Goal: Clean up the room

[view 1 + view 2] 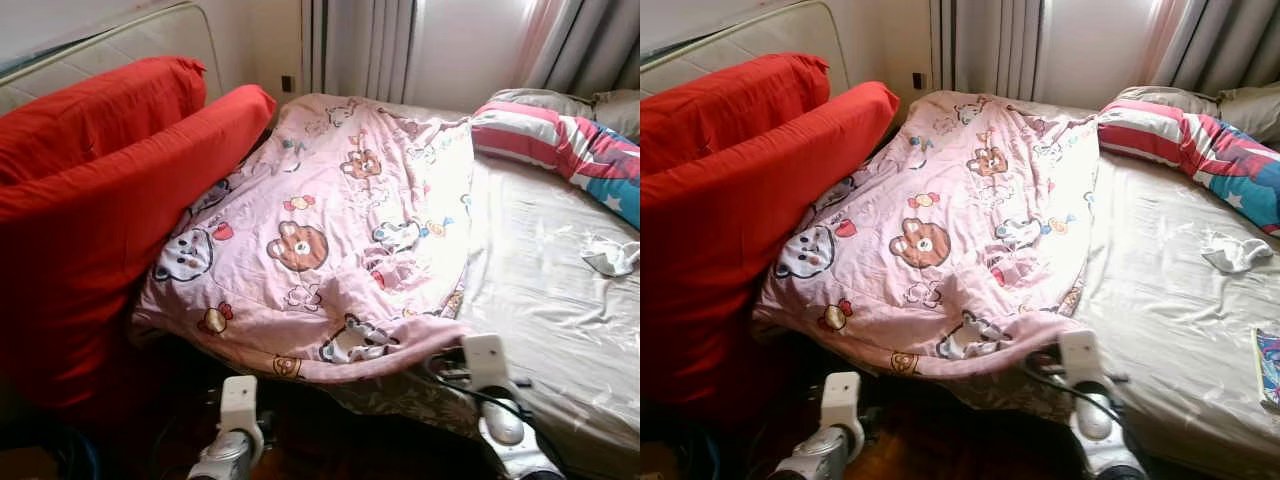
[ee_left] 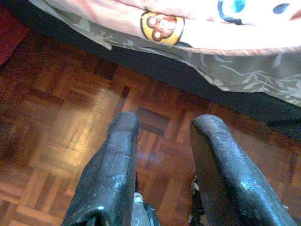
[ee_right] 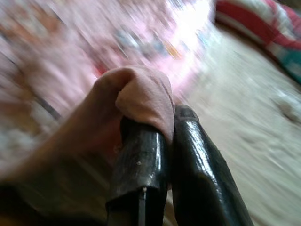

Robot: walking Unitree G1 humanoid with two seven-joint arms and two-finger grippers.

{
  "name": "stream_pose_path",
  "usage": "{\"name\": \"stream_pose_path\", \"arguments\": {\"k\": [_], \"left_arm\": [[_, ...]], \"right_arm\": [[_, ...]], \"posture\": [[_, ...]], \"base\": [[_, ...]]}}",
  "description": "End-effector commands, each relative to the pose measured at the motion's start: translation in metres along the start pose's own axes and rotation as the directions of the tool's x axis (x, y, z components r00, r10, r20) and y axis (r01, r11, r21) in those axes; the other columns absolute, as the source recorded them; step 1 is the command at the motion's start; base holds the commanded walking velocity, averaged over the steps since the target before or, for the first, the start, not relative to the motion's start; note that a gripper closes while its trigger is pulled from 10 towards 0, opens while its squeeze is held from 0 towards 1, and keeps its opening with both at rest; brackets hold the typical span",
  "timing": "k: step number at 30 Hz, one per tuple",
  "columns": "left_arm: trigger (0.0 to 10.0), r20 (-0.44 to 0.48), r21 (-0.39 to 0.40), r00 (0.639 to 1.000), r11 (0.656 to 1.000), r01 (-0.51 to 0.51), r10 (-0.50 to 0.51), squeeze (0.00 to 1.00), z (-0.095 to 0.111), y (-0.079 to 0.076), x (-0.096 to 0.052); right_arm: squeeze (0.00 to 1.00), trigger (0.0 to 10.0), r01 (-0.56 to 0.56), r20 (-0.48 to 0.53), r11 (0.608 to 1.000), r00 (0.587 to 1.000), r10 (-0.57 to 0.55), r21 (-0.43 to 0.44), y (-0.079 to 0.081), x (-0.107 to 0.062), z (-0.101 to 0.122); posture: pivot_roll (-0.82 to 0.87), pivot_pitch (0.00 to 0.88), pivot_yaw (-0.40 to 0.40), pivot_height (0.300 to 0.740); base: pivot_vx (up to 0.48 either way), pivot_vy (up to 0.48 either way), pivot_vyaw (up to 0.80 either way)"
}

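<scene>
A pink blanket (image 1: 330, 220) printed with cartoon bears lies spread over the left half of the bed (image 1: 560, 300). Its near edge hangs over the bed's front side. My right gripper (image 3: 167, 117) is shut on a fold of that pink edge, at the front edge of the bed; its wrist (image 1: 485, 365) sits just below the blanket's corner. My left gripper (image 2: 162, 125) is open, hanging low over the parquet floor (image 2: 70, 122) in front of the bed, with the blanket's hem (image 2: 162, 26) a short way beyond it.
Two large red cushions (image 1: 110, 190) lean against the bed's left side. A striped pillow (image 1: 560, 140) lies at the far right, a crumpled white cloth (image 1: 612, 257) on the bare sheet, and a booklet (image 1: 1270, 365) near the right edge. Curtains (image 1: 360, 45) hang behind.
</scene>
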State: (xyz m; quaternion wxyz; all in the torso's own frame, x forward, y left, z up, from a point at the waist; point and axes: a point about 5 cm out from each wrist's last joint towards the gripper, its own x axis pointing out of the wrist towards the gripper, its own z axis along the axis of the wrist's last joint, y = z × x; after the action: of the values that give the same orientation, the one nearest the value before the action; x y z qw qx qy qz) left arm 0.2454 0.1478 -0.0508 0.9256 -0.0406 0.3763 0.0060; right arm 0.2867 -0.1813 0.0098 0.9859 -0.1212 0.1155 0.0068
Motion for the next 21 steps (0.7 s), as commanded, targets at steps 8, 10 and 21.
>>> {"name": "stream_pose_path", "arguments": {"k": [8,10,21], "left_arm": [[10.0,-0.027,-0.011,0.999,1.0,-0.029,0.029,0.0,-0.008,0.017,-0.003],[10.0,-0.027,-0.012,0.999,0.999,-0.03,0.03,0.0,-0.008,0.017,-0.003],[10.0,-0.024,-0.018,0.999,1.0,-0.025,0.024,0.0,-0.007,0.016,-0.003]], "right_arm": [[0.0,10.0,-0.366,-0.212,0.889,0.925,0.316,-0.276,0.023,0.002,-0.011],[0.0,10.0,-0.438,-0.328,0.84,0.883,0.335,-0.319,0.019,-0.005,-0.026],[0.0,10.0,-0.572,-0.671,0.765,0.694,0.261,-0.295,0.001,-0.052,-0.09]], "posture": [[-0.02,0.0,-0.016,0.74],[-0.02,0.0,-0.017,0.74],[-0.02,0.0,-0.019,0.74]], "base": [[0.0,0.0,0.0],[0.0,0.0,0.0],[0.0,0.0,0.0]]}}
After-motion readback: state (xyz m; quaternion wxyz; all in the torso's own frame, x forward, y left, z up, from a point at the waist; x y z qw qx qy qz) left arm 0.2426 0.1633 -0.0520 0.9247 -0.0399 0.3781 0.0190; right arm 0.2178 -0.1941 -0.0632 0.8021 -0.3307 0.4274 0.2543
